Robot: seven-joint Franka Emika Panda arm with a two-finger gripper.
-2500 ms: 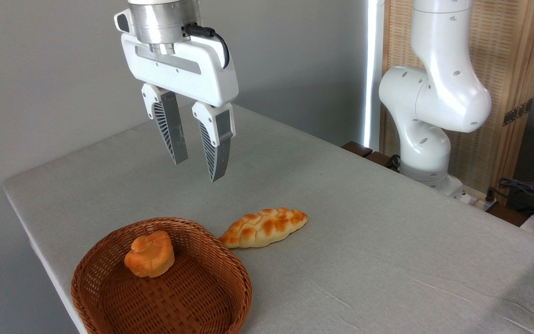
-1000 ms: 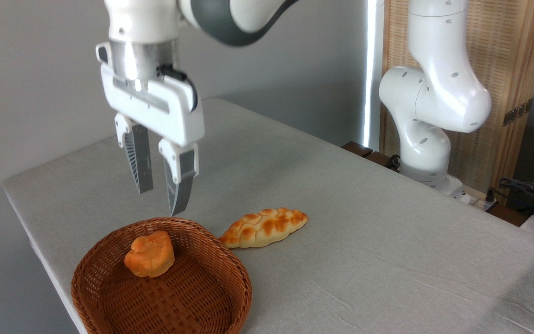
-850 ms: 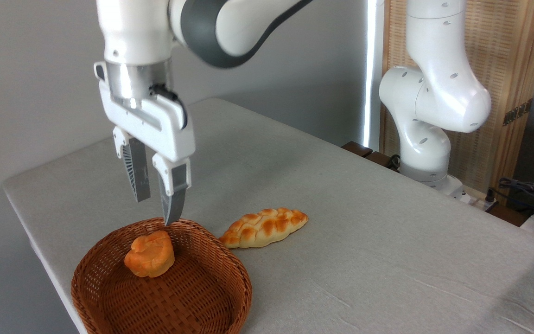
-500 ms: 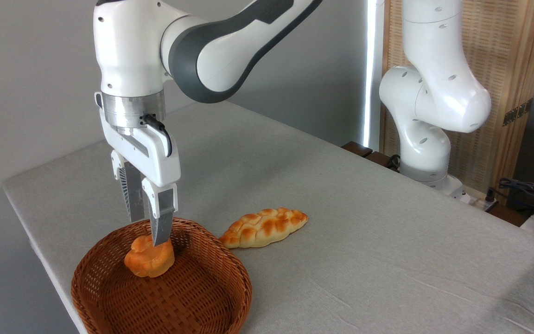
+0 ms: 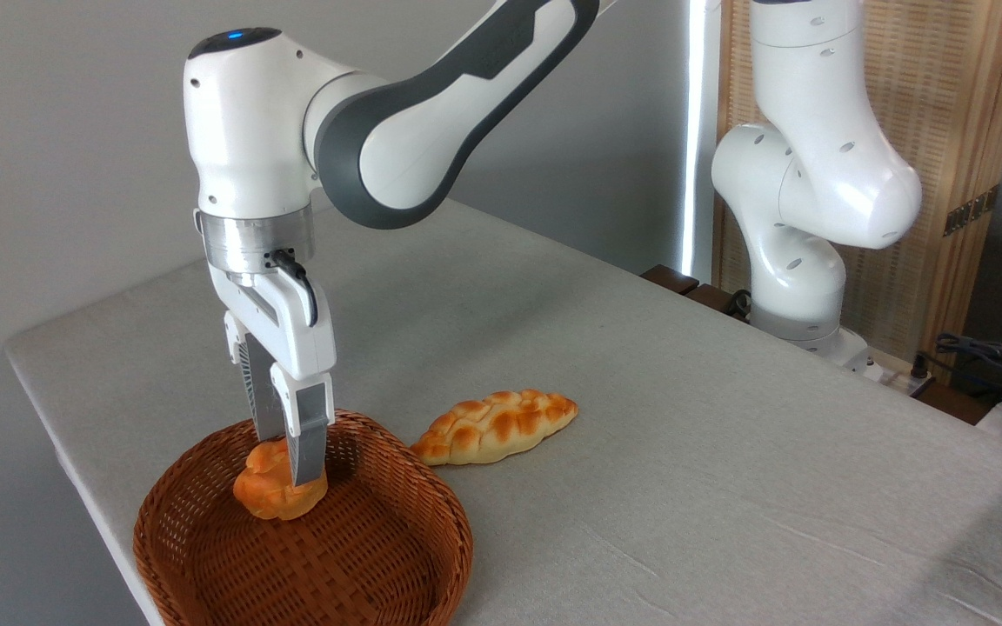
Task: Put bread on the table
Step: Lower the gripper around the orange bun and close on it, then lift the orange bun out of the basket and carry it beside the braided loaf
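The bread (image 5: 263, 494), a small round orange bun, rests in the brown wicker basket (image 5: 442, 513) at the table's front left corner. My gripper (image 5: 285, 463) points straight down into the basket, one finger on each side of the bun. The near finger (image 5: 308, 439) covers the bun's right part, and the far finger's tip is hidden behind the bun. The jaws look open, with no squeeze showing on the bun. The grey cloth table (image 5: 657, 365) spreads out to the right.
A pale golden braided loaf (image 5: 494, 424) lies on the cloth just right of the basket. The arm's white base (image 5: 801, 287) stands at the table's far right edge, with cables (image 5: 988, 356) beyond it. The table's left edge runs close along the basket's left side.
The gripper has come down and to the left from high above the table into the basket, turning at the wrist, and now straddles the bun. Bun, basket and loaf have not moved.
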